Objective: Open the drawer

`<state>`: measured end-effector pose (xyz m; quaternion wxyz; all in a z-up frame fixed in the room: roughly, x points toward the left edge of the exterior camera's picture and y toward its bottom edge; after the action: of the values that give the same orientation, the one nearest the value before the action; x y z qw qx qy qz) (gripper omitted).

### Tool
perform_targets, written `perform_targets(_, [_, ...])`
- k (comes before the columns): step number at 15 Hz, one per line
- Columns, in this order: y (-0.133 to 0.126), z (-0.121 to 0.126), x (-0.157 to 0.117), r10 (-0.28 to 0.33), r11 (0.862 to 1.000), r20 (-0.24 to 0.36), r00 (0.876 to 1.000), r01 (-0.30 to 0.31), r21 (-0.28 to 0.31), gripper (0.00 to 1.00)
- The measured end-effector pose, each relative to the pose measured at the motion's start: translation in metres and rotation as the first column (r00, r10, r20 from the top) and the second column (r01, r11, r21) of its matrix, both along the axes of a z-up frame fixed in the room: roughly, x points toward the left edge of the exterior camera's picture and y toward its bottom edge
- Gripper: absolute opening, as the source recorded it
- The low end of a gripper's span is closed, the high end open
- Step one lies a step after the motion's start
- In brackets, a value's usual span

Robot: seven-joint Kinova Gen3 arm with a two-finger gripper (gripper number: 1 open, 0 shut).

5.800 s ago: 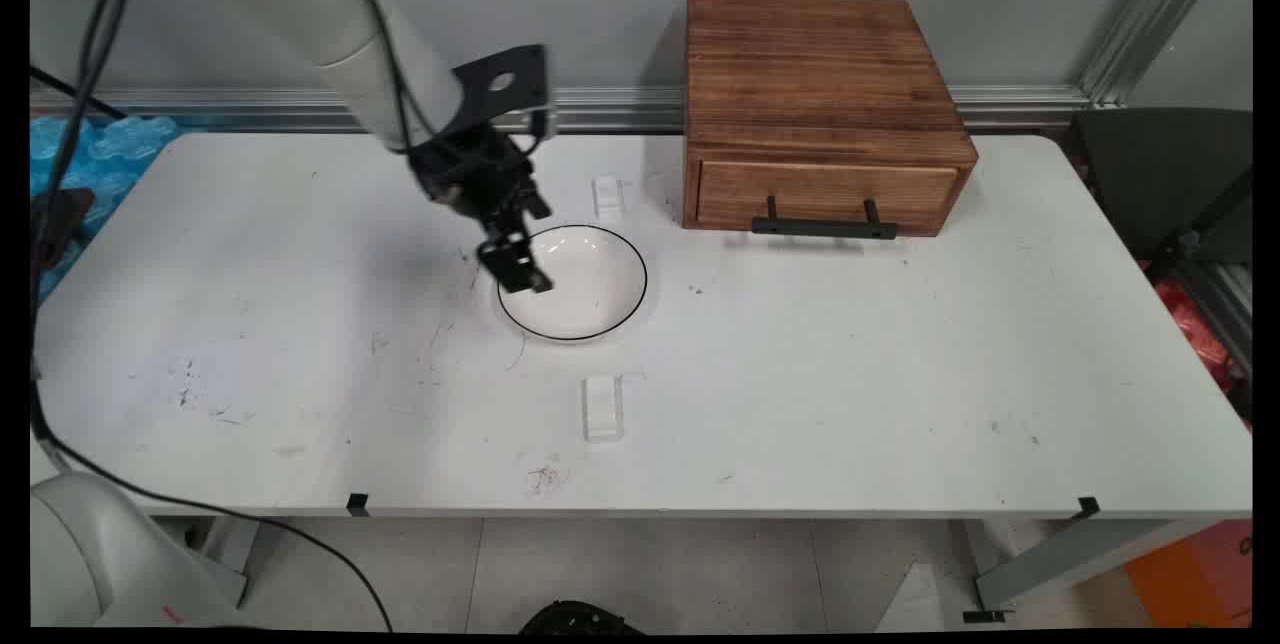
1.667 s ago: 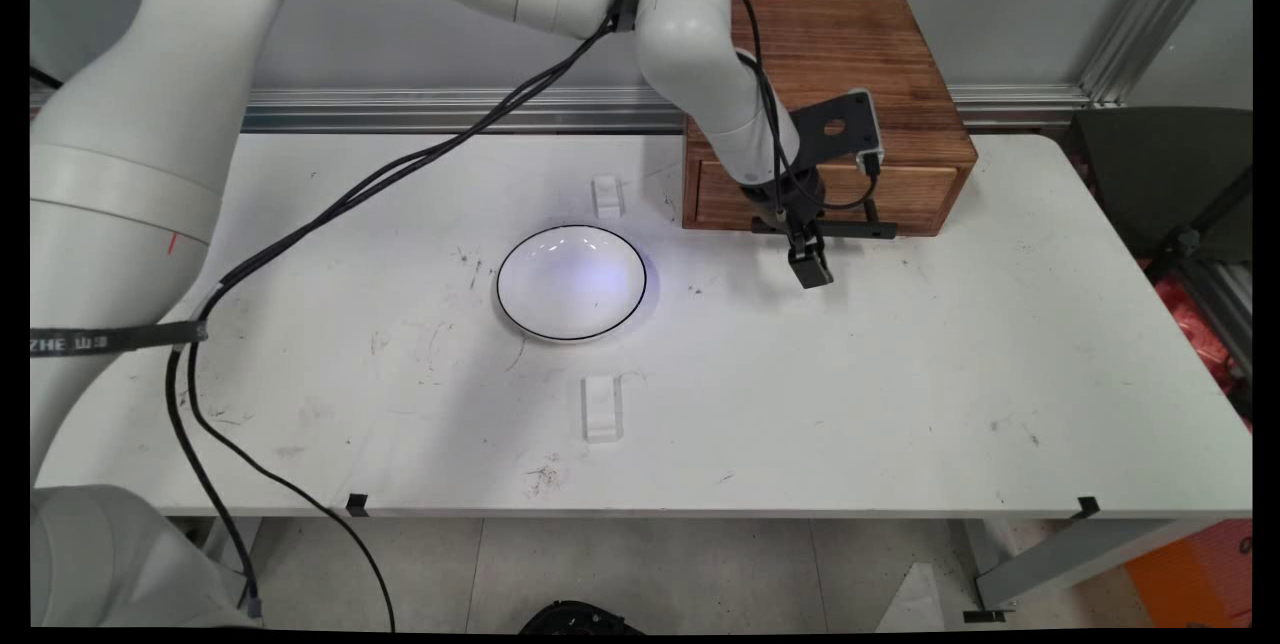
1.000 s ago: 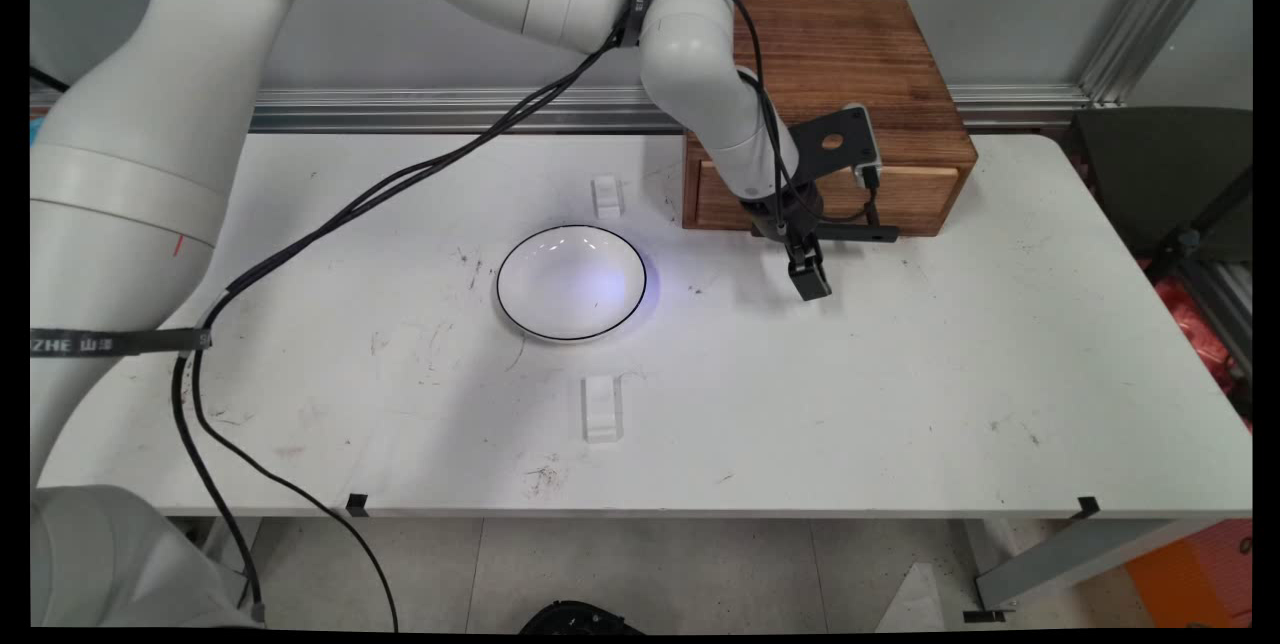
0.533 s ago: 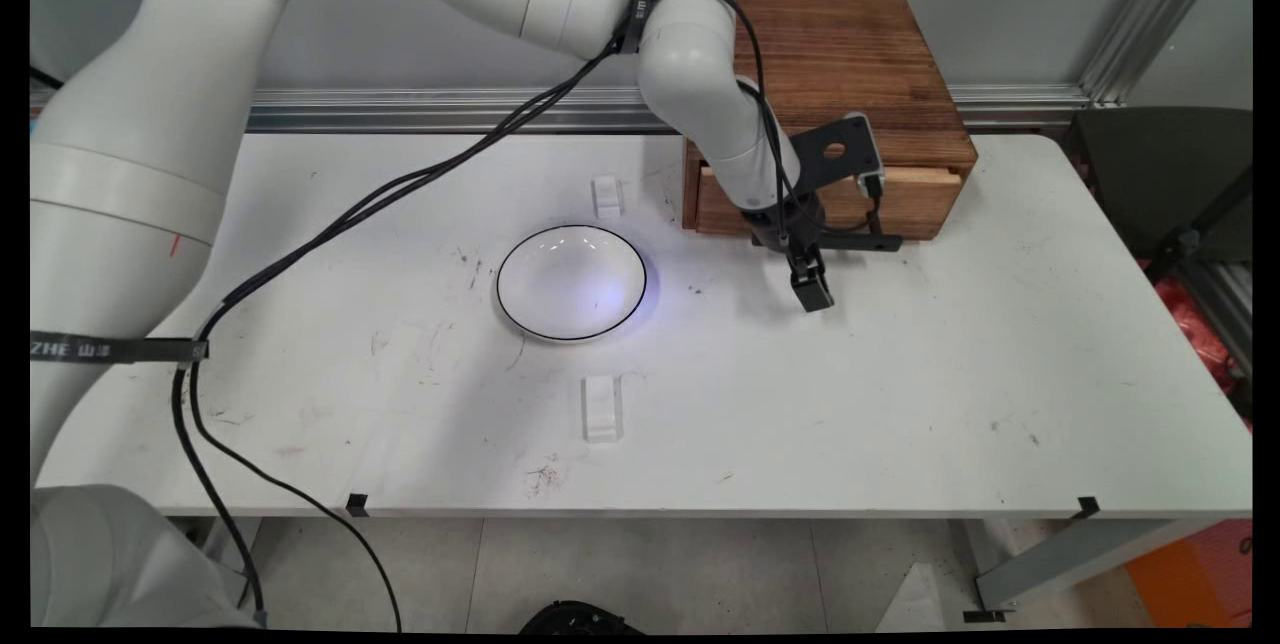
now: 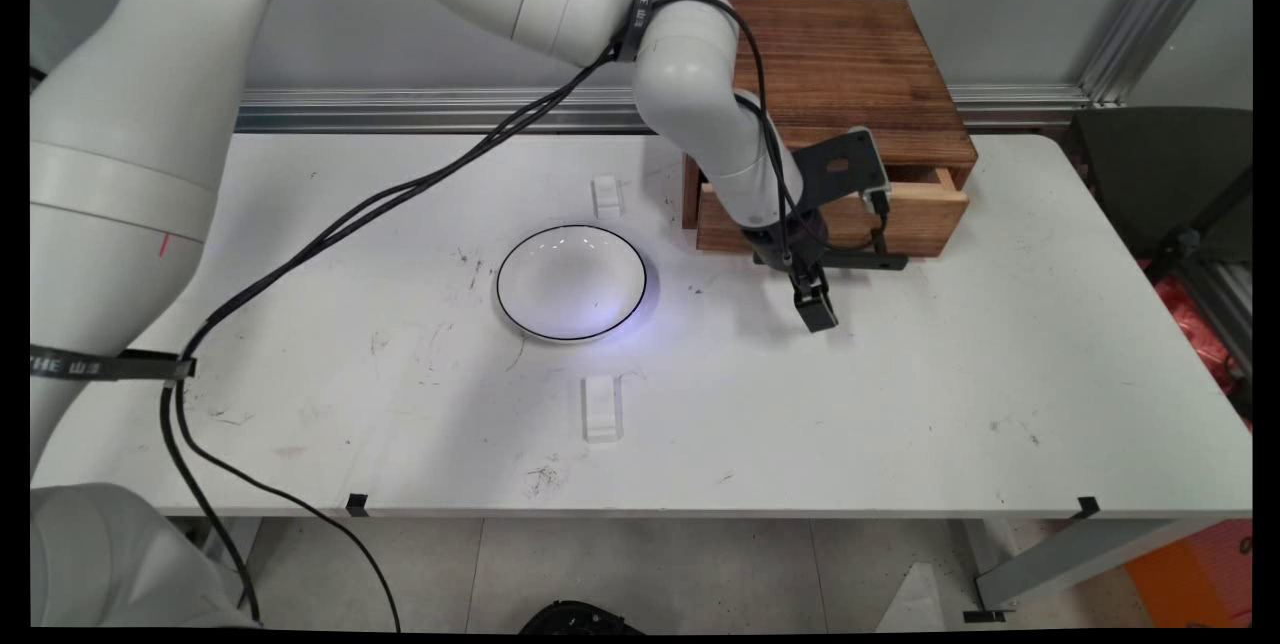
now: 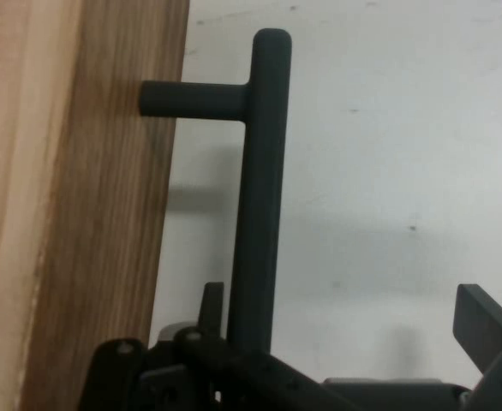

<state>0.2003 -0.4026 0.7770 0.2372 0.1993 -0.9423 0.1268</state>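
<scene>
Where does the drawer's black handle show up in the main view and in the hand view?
Main view: handle right of centre, on the wooden drawer, partly behind the gripper.
Hand view: handle, a vertical bar mid-frame.
Shared landmark: the wooden drawer front.

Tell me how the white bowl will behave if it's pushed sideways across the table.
The bowl looks wide and shallow, so it should slide rather than tip. Its glossy surface suggests glazed ceramic: probably rigid, slippery to pinch, and chippable.
</scene>
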Motion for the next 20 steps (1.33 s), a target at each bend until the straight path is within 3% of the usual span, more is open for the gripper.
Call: perform_targets(20, [0.076, 0.006, -0.028, -0.031, 0.995, -0.038, 0.999, 0.035, 0.093, 1.00])
